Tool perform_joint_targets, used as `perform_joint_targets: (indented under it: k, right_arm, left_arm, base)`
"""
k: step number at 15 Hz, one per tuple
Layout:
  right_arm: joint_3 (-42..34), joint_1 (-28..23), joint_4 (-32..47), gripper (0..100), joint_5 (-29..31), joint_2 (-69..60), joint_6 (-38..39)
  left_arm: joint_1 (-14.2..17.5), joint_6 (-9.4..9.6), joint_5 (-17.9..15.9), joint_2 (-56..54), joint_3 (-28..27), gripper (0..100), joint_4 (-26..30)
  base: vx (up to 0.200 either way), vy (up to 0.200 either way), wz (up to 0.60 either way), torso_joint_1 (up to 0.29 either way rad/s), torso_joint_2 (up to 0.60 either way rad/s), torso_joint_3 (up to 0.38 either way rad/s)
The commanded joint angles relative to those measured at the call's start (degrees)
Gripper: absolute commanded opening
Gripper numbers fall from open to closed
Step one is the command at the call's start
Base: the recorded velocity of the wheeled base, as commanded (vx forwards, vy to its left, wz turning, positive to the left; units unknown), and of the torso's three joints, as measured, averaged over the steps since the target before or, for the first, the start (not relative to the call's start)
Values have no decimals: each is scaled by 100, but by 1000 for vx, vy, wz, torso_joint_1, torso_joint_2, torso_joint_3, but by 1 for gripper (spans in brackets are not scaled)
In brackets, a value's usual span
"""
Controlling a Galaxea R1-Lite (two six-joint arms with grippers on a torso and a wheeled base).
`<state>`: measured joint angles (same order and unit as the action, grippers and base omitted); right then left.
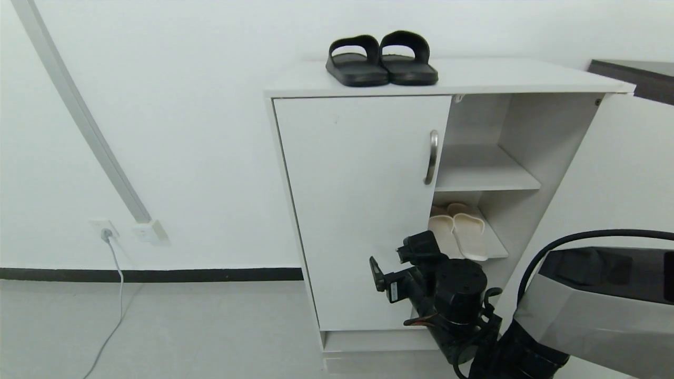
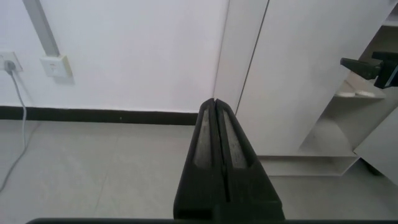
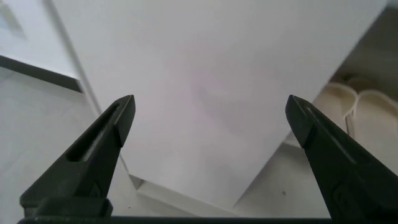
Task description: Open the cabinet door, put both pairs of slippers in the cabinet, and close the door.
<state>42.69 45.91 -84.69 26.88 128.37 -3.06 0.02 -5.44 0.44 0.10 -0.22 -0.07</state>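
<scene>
Two black slippers [image 1: 382, 59] sit top centre on the cabinet [image 1: 526, 76], a cream pair [image 1: 459, 232] inside it right of centre; right hand [image 1: 398, 260] gapes empty, left hand [image 2: 214, 109] pinched shut.

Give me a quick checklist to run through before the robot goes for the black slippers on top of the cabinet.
1. Cabinet's right door open: ok, it stands wide open.
2. Cream slippers inside: ok, they lie on the lower shelf.
3. Black slippers stowed: not ok, they sit side by side on the cabinet top.
4. Room for them: ok, the upper shelf is bare.
5. Right gripper ready to grasp: ok, it is open and holds nothing, low in front of the closed left door.
6. Left gripper ready: not ok, it is shut with nothing in it.
</scene>
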Motion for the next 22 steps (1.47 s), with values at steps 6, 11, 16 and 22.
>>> perform_joint_targets:
  k: [6,11,16,22]
  right_arm:
    - [-15,-3,31,100,1,4,-10]
    - [-15,-3,40,100,1,13,-10]
    - [-15,-3,40,100,1,13,-10]
    - [-24,14,31,100,1,13,-10]
  left_arm:
    - [-2,-1,0,8,4,0,7]
    - [-2,8,0,8,4,0,16]
    - [-2,8,0,8,4,0,7]
    - [-2,8,0,-1,4,0,7]
  base:
    - [0,0,0,95,-486,-348]
    - [0,0,0,154,-475,-326]
    - [0,0,0,186,-499,-316]
    - [0,0,0,221,-531,-319]
